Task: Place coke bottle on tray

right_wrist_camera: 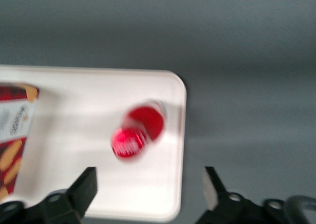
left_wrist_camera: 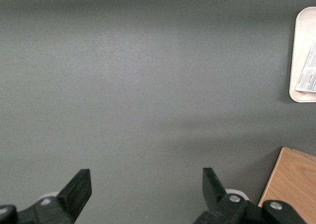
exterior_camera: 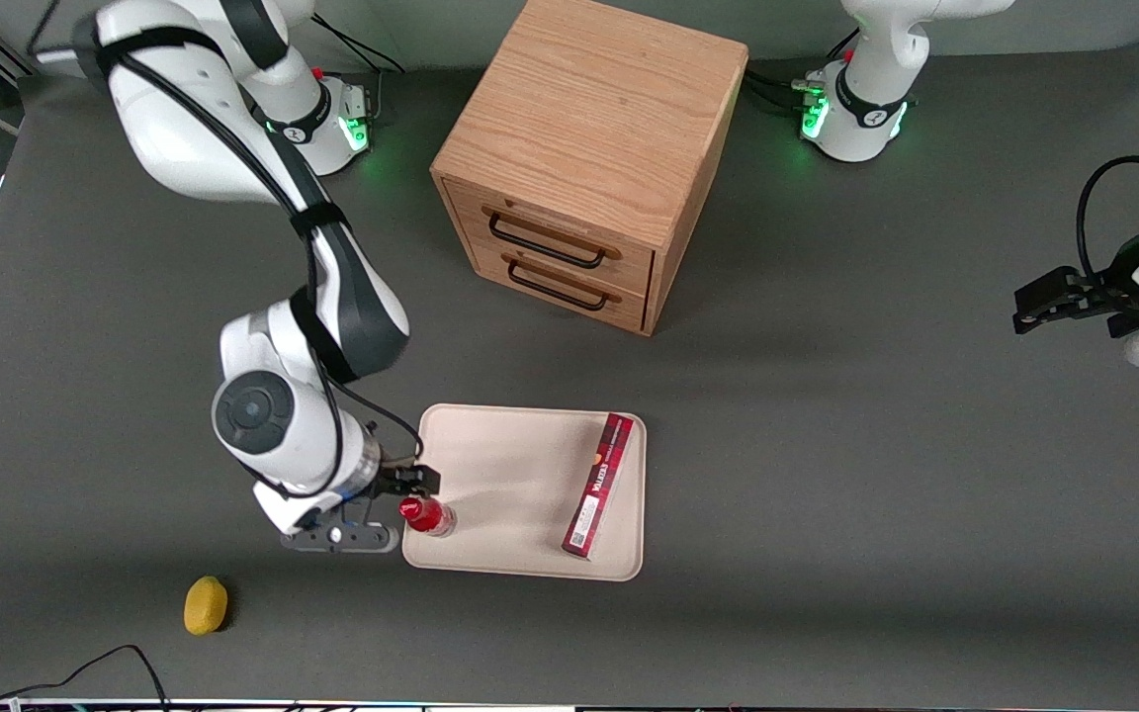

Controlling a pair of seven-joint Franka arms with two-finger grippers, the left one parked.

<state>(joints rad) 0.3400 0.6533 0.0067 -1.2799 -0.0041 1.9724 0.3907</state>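
The coke bottle (exterior_camera: 426, 514), small and red with a red cap, stands upright on the cream tray (exterior_camera: 510, 475), in the tray's corner nearest the front camera toward the working arm's end. My right gripper (exterior_camera: 409, 494) is open and empty, just above the bottle and drawn slightly off it toward the working arm's side. In the right wrist view the bottle (right_wrist_camera: 138, 132) shows from above on the tray (right_wrist_camera: 89, 135), apart from my open gripper (right_wrist_camera: 148, 187).
A long dark-red carton box (exterior_camera: 599, 485) lies on the tray along its edge toward the parked arm's end; it also shows in the right wrist view (right_wrist_camera: 12, 135). A wooden drawer cabinet (exterior_camera: 579, 168) stands farther from the camera. A yellow lemon-like object (exterior_camera: 205, 604) lies near the table's front edge.
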